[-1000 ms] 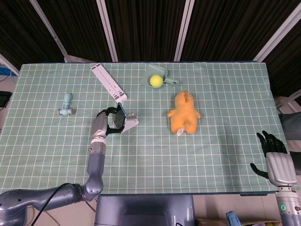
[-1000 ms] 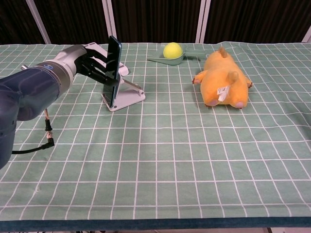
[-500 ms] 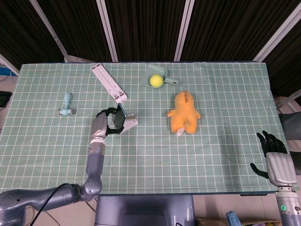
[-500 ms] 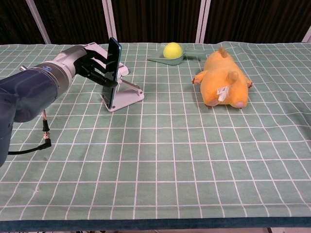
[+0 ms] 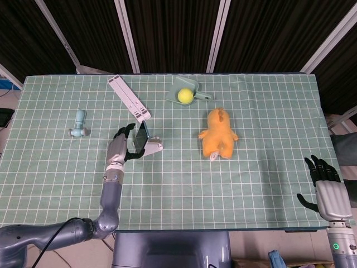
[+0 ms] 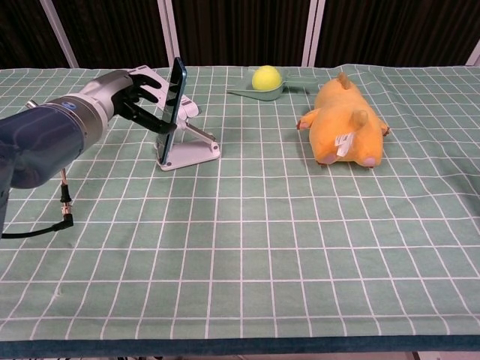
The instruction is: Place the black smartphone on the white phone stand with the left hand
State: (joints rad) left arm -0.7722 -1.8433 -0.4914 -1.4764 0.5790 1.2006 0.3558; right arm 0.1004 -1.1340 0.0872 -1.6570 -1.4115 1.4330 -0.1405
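Now my left hand [image 6: 139, 101] has let go of the upright phone, its lower edge touching the stand [image 6: 187, 148] toward the counter's far left (right hand [image 5: 326, 187] idle, near corner); long axis nearly vertical.

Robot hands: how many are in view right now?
2: the left robot hand beside the black smartphone on the white phone stand; the right robot hand open at the table's near-right corner.

Dark backdrop behind a cloth-covered desk

A green, white-gridded cloth [image 5: 256, 184] covers the desk; at the far side hang black curtains [image 5: 173, 33] crossed by pale metal bars [image 5: 127, 34].
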